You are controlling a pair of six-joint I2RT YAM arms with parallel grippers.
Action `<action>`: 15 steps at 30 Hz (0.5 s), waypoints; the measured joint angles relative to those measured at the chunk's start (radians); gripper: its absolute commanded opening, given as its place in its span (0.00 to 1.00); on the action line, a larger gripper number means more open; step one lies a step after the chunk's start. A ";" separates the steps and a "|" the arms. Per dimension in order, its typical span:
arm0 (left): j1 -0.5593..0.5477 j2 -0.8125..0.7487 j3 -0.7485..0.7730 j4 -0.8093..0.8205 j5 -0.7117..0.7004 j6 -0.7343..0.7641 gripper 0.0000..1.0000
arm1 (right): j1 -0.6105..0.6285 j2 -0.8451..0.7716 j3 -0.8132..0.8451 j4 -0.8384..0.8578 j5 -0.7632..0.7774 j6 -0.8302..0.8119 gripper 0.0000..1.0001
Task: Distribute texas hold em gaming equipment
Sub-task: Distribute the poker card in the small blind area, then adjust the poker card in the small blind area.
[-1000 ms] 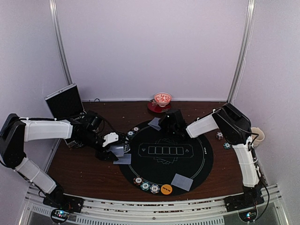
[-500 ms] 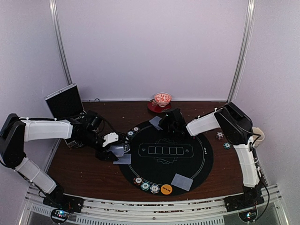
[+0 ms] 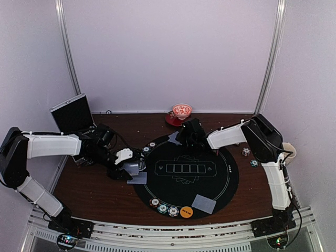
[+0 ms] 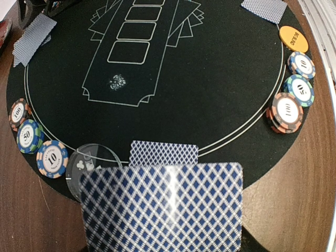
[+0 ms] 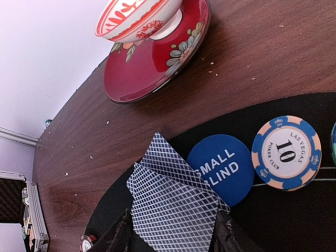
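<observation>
The right claw (image 5: 173,237) is released, its fingers spread either side of two fanned cards (image 5: 170,197). The cards lie flat at the 11 o'clock rim of the black mat (image 3: 223,184). Just beside them at 2 o'clock sits a smooth round blue disc (image 5: 223,168) lettered SMALL BLIND, then a stripe-edged chip (image 5: 286,152). The left claw (image 3: 131,169), at the mat's 9 o'clock, is clenched on a glossy diamond-backed card (image 4: 163,210).

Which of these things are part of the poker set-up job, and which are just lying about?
Part of the job: blue-backed playing cards, striped poker chips, blue SMALL BLIND disc, orange marker disc, round black mat, which is the playing surface.

Just lying about: red-and-white bowl, red saucer under it.
</observation>
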 measured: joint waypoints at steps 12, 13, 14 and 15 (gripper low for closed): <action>0.000 0.000 0.000 0.000 0.000 0.000 0.58 | 0.001 0.003 0.087 -0.057 0.002 -0.011 0.52; 0.000 0.000 0.000 0.000 0.000 0.000 0.58 | 0.001 0.003 0.092 -0.069 0.011 -0.017 0.52; 0.000 0.000 0.000 0.000 0.000 0.000 0.58 | 0.001 0.003 0.093 -0.075 0.019 -0.020 0.52; 0.000 0.000 0.000 0.000 0.000 0.000 0.58 | 0.001 0.002 0.092 -0.088 0.029 -0.024 0.52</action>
